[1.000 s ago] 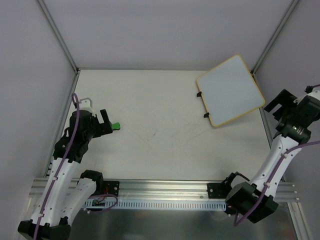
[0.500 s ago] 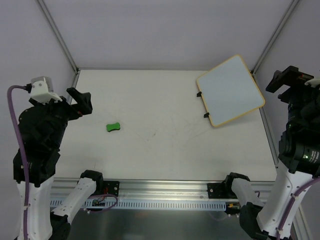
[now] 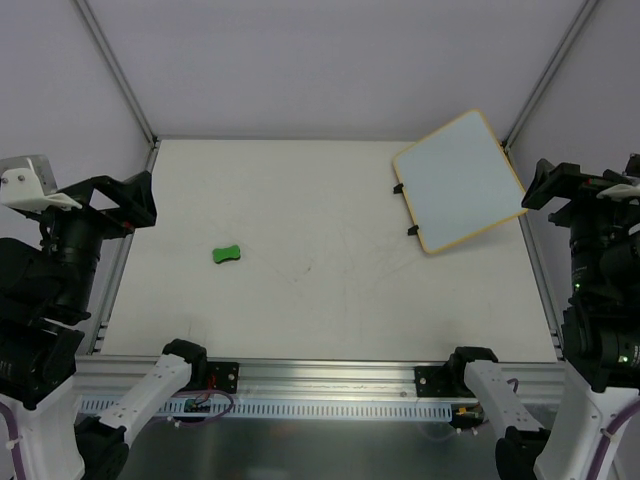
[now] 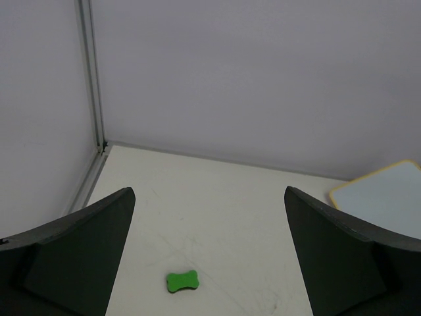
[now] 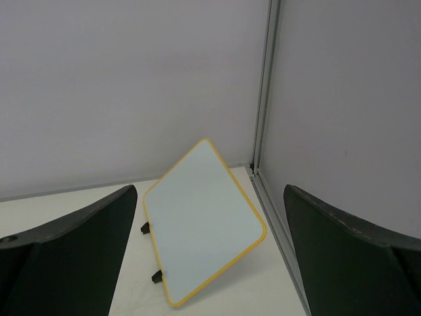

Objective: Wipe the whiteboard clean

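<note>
The whiteboard [image 3: 460, 180] lies at the back right corner, white with a tan frame and two black clips on its left edge. No writing shows on it. It also shows in the right wrist view [image 5: 200, 224] and, as a corner only, in the left wrist view [image 4: 388, 197]. A small green eraser [image 3: 229, 254] lies flat on the table at the left, also in the left wrist view [image 4: 182, 281]. My left gripper [image 3: 125, 203] is open and empty, high above and left of the eraser [image 4: 208, 197]. My right gripper [image 3: 562, 186] is open and empty, high to the right of the board [image 5: 210, 191].
Grey walls with metal corner posts [image 3: 115, 70] close in the white table [image 3: 330, 290] on three sides. A slotted metal rail [image 3: 330, 375] with both arm bases runs along the near edge. Faint scuff marks cross the table's middle.
Both arms have risen and drawn back to the sides. My left gripper, hovering near the eraser a second ago, has lifted away and the eraser stays on the table.
</note>
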Available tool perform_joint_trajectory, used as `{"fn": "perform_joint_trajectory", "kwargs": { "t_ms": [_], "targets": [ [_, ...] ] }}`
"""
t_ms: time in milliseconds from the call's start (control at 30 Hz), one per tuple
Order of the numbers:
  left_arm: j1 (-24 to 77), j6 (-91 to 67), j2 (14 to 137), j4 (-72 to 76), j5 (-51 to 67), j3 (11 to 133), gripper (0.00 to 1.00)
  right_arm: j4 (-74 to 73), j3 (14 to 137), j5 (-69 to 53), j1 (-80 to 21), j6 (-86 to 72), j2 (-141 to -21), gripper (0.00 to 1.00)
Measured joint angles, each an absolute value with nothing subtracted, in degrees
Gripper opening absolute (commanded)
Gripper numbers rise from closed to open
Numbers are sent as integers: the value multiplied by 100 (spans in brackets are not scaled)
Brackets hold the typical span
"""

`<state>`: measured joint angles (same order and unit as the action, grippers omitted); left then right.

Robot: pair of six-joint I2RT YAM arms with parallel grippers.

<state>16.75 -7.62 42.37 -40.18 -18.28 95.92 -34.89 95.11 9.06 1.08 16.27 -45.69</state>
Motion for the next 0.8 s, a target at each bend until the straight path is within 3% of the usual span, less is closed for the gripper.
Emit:
{"fn": "perform_joint_trajectory", "kwargs": {
  "t_ms": [800],
  "targets": [
    [1920, -373, 4021, -4108, -2475, 9730, 99, -3234, 9268, 958, -75, 1874, -4064, 99]
  ]
}}
